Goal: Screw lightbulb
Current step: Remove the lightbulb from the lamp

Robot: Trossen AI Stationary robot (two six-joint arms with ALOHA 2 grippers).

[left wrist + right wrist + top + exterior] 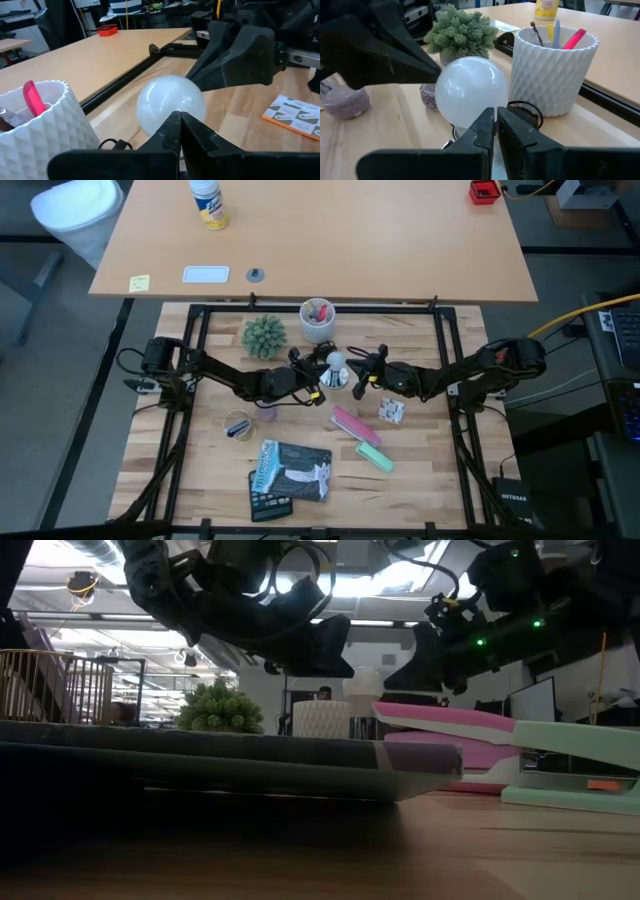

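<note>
Both my grippers, left [318, 385] and right [357, 375], fingers together, flank the bulb [336, 361] near the white cup, steadying it for screwing.

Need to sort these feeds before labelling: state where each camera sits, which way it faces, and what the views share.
High: overhead, straight down; both arms meet at the lightbulb.
Low: table height, across a stapler; arms overhead.
Left wrist: past the left hand, closed, toward the bulb.
Right wrist: past the right hand, closed, toward the bulb, white cup and plant.
Shared: both wrist views show the bulb.
</note>
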